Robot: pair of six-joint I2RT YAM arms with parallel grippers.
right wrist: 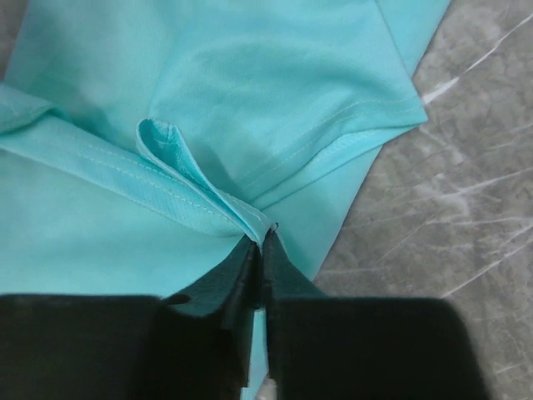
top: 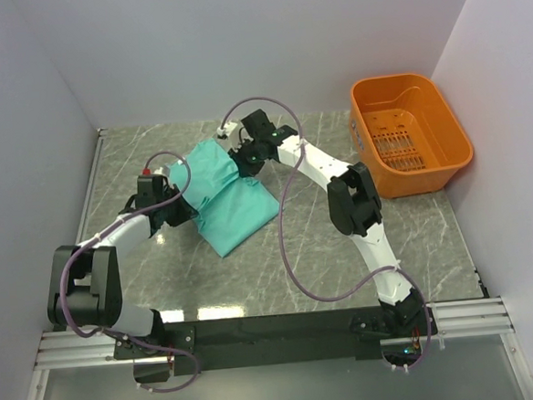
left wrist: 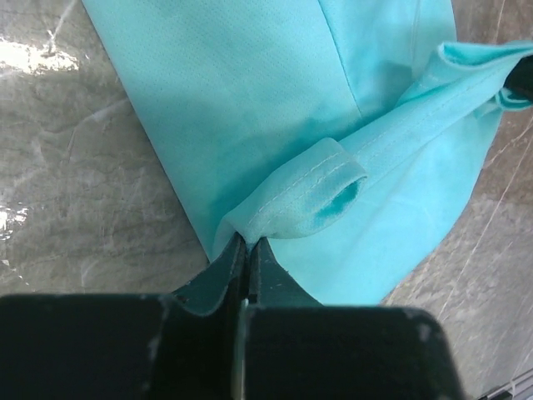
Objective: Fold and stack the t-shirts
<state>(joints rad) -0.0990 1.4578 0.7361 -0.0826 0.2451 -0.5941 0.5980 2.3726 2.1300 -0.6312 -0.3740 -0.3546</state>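
Note:
One turquoise t-shirt (top: pixel 230 202) lies partly folded on the grey marble table, its far part lifted between both grippers. My left gripper (top: pixel 177 199) is shut on the shirt's left edge; in the left wrist view the jaws (left wrist: pixel 247 243) pinch a stitched hem of the t-shirt (left wrist: pixel 266 108). My right gripper (top: pixel 244 160) is shut on the shirt's far right edge; in the right wrist view the jaws (right wrist: pixel 260 237) pinch a folded hem of the t-shirt (right wrist: pixel 241 83). The taut hem runs between the two grippers.
An orange plastic basket (top: pixel 410 132) stands at the back right, with nothing in it. Grey walls close in the left, back and right sides. The right arm's cable (top: pixel 292 244) loops over the table near the shirt's near right corner.

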